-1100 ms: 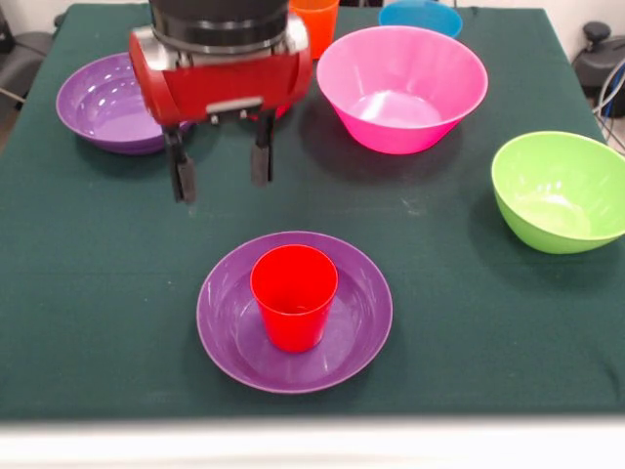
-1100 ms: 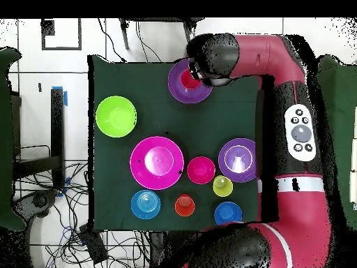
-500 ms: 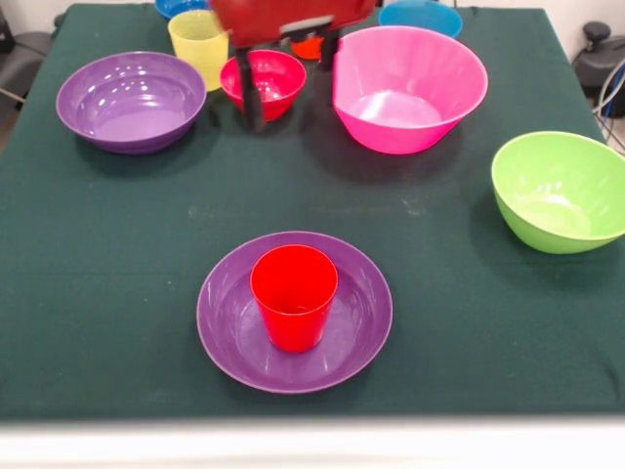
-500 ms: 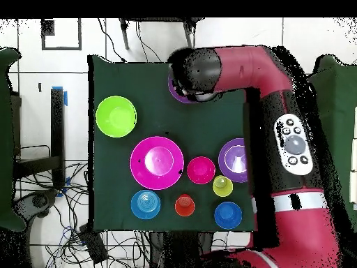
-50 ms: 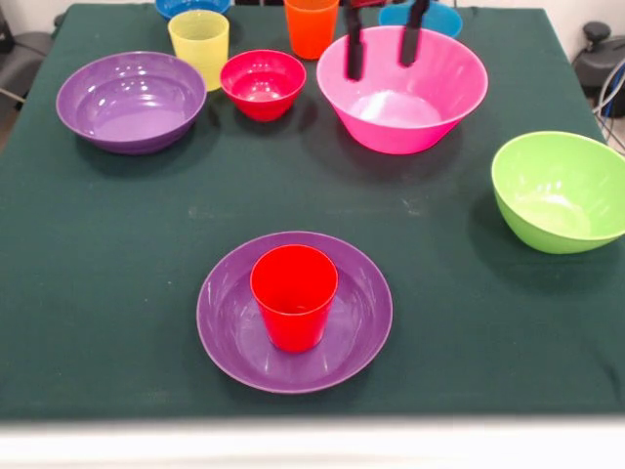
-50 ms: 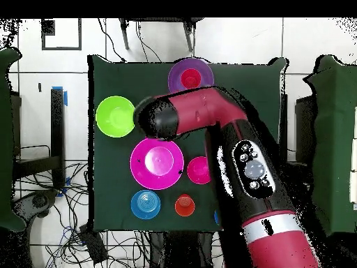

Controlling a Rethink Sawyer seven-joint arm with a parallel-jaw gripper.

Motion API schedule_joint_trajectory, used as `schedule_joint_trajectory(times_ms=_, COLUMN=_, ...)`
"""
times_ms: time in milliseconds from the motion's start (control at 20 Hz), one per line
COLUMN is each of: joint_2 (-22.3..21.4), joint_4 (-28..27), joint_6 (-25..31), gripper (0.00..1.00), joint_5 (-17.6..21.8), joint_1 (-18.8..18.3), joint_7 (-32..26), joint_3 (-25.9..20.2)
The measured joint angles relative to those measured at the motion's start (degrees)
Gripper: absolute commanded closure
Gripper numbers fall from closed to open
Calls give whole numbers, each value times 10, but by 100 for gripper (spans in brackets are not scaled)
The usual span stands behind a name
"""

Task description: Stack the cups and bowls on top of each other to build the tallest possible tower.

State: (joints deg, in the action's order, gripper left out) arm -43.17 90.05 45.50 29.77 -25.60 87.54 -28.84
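Note:
A red cup (image 5: 293, 293) stands upright in a wide purple bowl (image 5: 223, 322) near the table's front; from overhead this pair (image 6: 190, 75) sits at the top. My gripper (image 5: 384, 44) hangs open and empty at the top edge, its two dark fingers (image 5: 354, 51) high above the table, short of the big pink bowl (image 5: 405, 98). Along the far side are a second purple bowl (image 5: 130, 101), a yellow cup (image 5: 199, 44), a small crimson bowl (image 5: 262, 83) and an orange cup (image 5: 311, 24). The lime green bowl (image 5: 562, 191) sits at the right.
A light blue bowl (image 5: 435, 17) lies behind the pink bowl, and a dark blue bowl (image 5: 190, 6) shows at the far edge. In the overhead view the arm (image 6: 209, 118) crosses the table and hides the things under it. The dark green cloth (image 5: 117, 254) covers the table.
The gripper has drawn away from the red cup and moved across until it hangs short of the pink bowl. The cups and bowls have not moved.

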Motion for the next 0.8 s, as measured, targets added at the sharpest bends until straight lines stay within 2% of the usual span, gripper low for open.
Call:
schedule_joint_trajectory(times_ms=150, joint_2=-8, joint_4=50, joint_6=-50, gripper=0, joint_5=0, joint_1=15, joint_7=38, joint_3=15)
schedule_joint_trajectory(times_ms=350, joint_2=-2, joint_4=88, joint_6=-93, gripper=0, joint_5=1, joint_1=34, joint_7=76, joint_3=38)
schedule_joint_trajectory(times_ms=500, joint_2=6, joint_4=103, joint_6=-110, gripper=0, joint_5=1, joint_1=49, joint_7=98, joint_3=60)
schedule_joint_trajectory(times_ms=800, joint_2=20, joint_4=103, joint_6=-110, gripper=0, joint_5=2, joint_1=59, joint_7=102, joint_3=83)
